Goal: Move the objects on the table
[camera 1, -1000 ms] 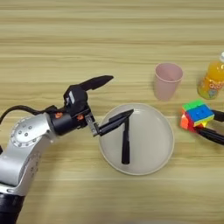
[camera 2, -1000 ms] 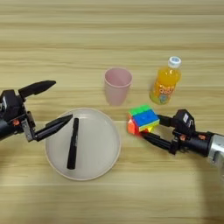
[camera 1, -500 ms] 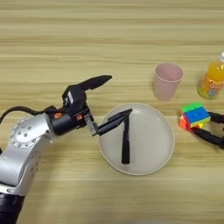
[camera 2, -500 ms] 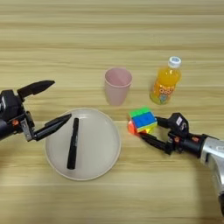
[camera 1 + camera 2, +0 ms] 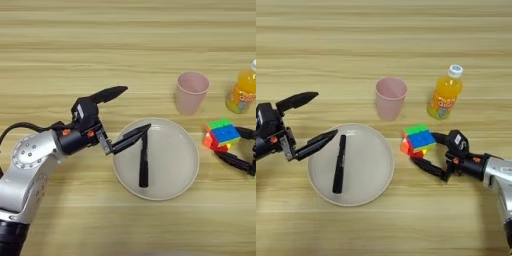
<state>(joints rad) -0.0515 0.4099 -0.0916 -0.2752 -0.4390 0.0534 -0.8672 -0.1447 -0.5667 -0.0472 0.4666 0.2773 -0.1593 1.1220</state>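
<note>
Wooden table (image 5: 331, 30) fills the frame. Puzzle cube (image 5: 419, 140) sits right of centre, multicoloured, tilted a bit. Right gripper (image 5: 426, 152) comes in from the lower right edge w/ fingers spread wide: one finger runs behind the cube's right side, the other lies on the table just below it. Cube sits at the mouth of the fingers, touching or nearly so; can't tell if it's pinched, looks loose.

Orange-juice bottle (image 5: 445, 93) w/ white cap stands upright at upper right, just above the cube & apart from it. Pale pink cup (image 5: 390, 98) upright at centre top, left of the bottle, near the plate's upper rim.

Round cream plate (image 5: 378, 182) at lower centre, black pen (image 5: 339, 163) lying near-vertical on it. Left gripper (image 5: 123, 114) at mid left, wide open, holding nothing: upper finger points up-right over bare table, lower finger tip reaches over the plate's left rim, close to the pen's top end.
</note>
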